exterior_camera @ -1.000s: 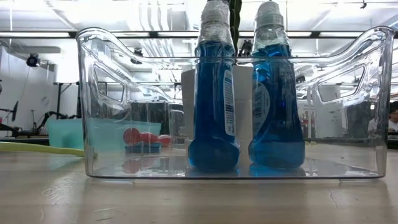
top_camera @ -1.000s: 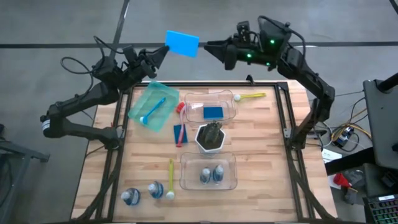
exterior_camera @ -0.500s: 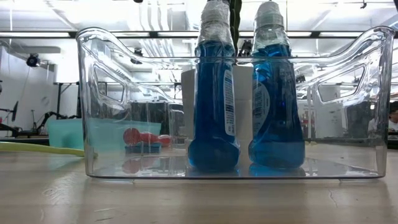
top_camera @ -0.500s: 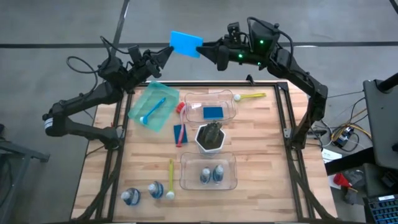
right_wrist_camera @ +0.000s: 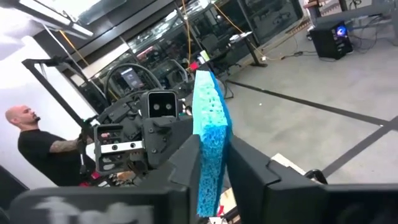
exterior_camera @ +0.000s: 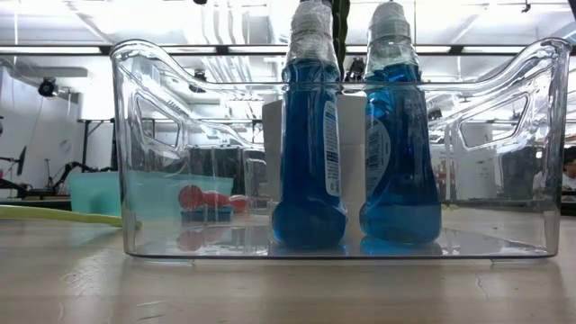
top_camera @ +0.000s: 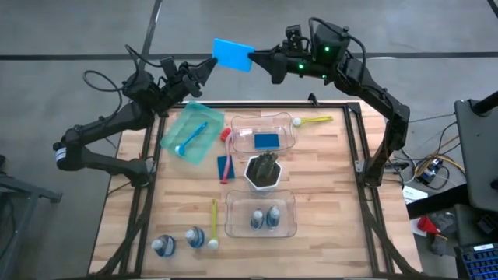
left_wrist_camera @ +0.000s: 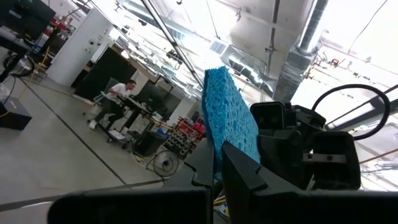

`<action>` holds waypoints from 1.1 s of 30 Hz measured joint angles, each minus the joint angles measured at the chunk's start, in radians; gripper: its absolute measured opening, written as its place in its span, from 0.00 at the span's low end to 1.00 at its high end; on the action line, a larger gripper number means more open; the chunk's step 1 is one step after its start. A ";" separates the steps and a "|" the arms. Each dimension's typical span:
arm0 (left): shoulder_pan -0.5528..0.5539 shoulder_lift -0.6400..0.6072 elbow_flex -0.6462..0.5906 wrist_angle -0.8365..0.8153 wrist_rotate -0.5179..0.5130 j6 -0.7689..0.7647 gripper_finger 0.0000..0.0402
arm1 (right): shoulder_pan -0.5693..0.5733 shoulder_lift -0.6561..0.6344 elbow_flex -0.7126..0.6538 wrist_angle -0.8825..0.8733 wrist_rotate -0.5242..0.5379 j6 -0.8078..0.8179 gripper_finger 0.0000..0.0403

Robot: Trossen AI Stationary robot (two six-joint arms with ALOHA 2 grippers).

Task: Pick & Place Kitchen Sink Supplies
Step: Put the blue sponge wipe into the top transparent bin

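Note:
A flat blue sponge (top_camera: 233, 54) hangs in the air beyond the table's far edge, held between both grippers. My left gripper (top_camera: 208, 67) is shut on its left end and my right gripper (top_camera: 261, 61) closes on its right end. On the table, another sponge (top_camera: 267, 141) lies in the far clear bin (top_camera: 284, 124). Two blue bottles (exterior_camera: 310, 162) stand upright in the near clear bin (top_camera: 289, 225). A blue brush (top_camera: 193, 137) lies in the green tray (top_camera: 173, 134). My left gripper pinches the sponge's left end (left_wrist_camera: 219, 144) between its two fingers, one on each flat face. The fingers reach up and to the right at a slant. The sponge is lifted clear, standing on edge. My right gripper has the sponge's right end (right_wrist_camera: 208, 163) between its two fingers (right_wrist_camera: 247, 163), one against each flat face. It comes level from the right. The sponge is clear of everything below.
A white pot with a dark plant (top_camera: 263, 173) stands mid-table. Two bottles (top_camera: 163, 246) and a yellow brush (top_camera: 214, 224) sit near the front left. A pink brush on a sponge (top_camera: 225, 165) lies beside the pot, and a yellow-green brush (top_camera: 315, 120) lies at the far right.
My right gripper has moved toward the table's left until its fingers stand around the sponge's right end. My left gripper has carried the sponge slightly toward the right; the sponge stays high and clear of the table.

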 joint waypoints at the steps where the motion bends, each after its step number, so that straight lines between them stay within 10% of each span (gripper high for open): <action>1: 0.001 0.000 0.000 0.000 0.004 0.000 0.04 | 0.000 0.000 0.000 0.000 0.000 -0.003 0.15; 18: 0.000 -0.002 0.001 -0.087 0.061 0.029 0.05 | -0.050 -0.014 -0.002 -0.045 -0.097 0.033 0.02; 33: 0.000 -0.029 0.001 -0.235 0.112 0.089 0.36 | -0.137 -0.040 -0.002 -0.267 -0.257 0.128 0.02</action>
